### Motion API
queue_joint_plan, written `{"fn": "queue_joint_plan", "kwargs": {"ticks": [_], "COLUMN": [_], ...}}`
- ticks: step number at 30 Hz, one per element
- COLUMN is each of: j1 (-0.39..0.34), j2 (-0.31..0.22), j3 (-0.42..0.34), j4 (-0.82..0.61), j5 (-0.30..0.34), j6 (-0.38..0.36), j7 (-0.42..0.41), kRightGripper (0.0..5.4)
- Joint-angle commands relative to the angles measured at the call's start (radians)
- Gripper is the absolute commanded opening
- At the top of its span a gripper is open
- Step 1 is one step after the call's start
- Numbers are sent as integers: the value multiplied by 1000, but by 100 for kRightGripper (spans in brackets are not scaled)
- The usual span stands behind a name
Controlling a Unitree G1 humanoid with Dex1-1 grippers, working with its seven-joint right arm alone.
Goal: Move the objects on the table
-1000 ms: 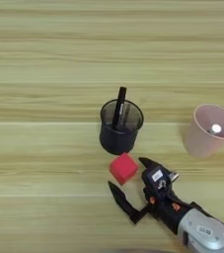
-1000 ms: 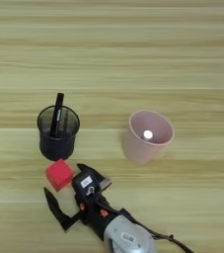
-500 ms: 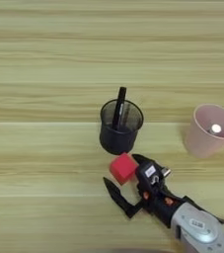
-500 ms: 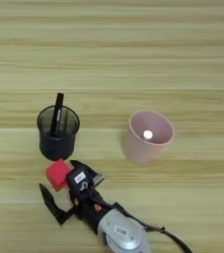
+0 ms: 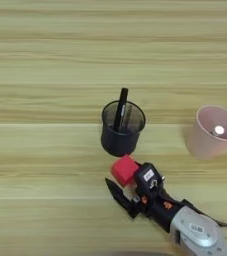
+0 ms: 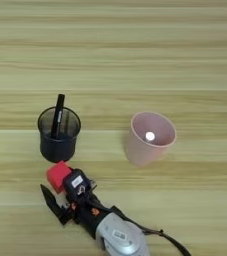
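On the broad light wooden table (image 5: 45, 60) with pale plank-like grain we see a black mesh cylindrical pen cup (image 5: 122, 130) standing upright with a black pen (image 5: 120, 109) leaning inside it, and a small red foam-like cube (image 5: 124, 170) lying just in front of the cup, near it though we cannot tell if they touch. Our right gripper (image 5: 126, 186), on its silver forearm (image 5: 197, 235) reaching in from the lower right, is spread wide, one black finger (image 5: 119, 195) stretched out on the table below and to the left of the cube while the other side sits against the cube's right edge, so the cube lies at the mouth of the parted fingers without being clamped. Well apart to the right stands a pale pink plastic cup (image 5: 212, 131), upright, with a small white ball (image 6: 149, 135) inside it.
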Motion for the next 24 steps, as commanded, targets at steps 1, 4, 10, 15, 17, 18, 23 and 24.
{"fn": "queue_joint_plan", "kwargs": {"ticks": [1,4,10,15,17,18,23,24], "j1": [22,14,-3,-39,-59,-67,-114,-124], "j2": [-30,-30,-22,-7,2,6,34,45], "j3": [-5,-6,5,20,26,30,69,76], "j4": [17,19,19,23,45,51,54,57], "j5": [-33,-31,-26,-26,-26,-28,-29,-29], "j6": [39,45,65,92,97,102,129,136], "j7": [-14,-13,-6,-7,-8,-9,-12,-14], "kRightGripper": [299,275,235,235,235,235,235,235]}}
